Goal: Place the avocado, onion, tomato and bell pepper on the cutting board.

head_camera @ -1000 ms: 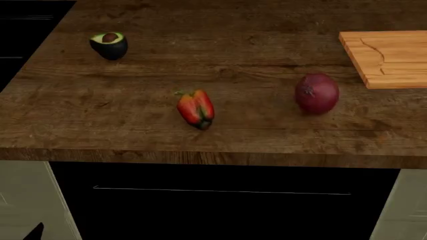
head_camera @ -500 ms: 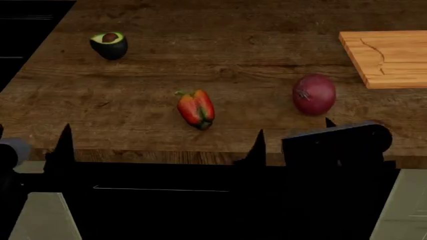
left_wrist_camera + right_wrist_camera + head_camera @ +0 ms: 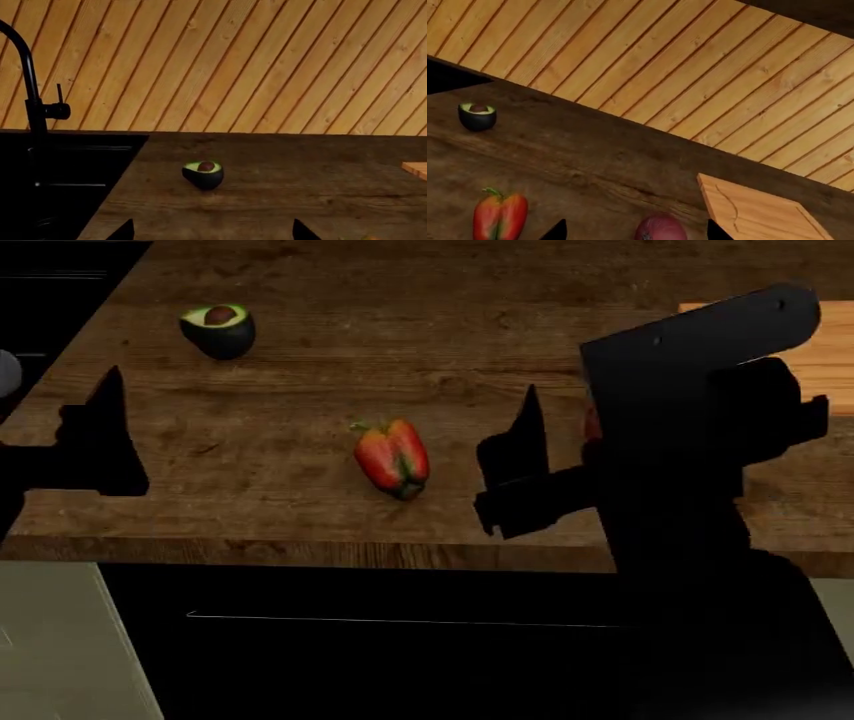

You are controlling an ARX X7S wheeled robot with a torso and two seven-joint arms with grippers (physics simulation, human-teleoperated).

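The right claw (image 3: 587, 455) hangs spread wide over the dark wooden desk (image 3: 400, 340), its bulk hiding most of the onion (image 3: 660, 229), which sits just short of the cutting board (image 3: 760, 212). The left claw (image 3: 210, 232) also looks spread, though only its tips show. The bell pepper (image 3: 391, 457) lies mid-desk, and the avocado (image 3: 219, 329) is far back near the sink (image 3: 60, 185).

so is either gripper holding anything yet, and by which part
Nothing is held. The left gripper and right gripper are both open and empty; the avocado and onion sit untouched on the counter.
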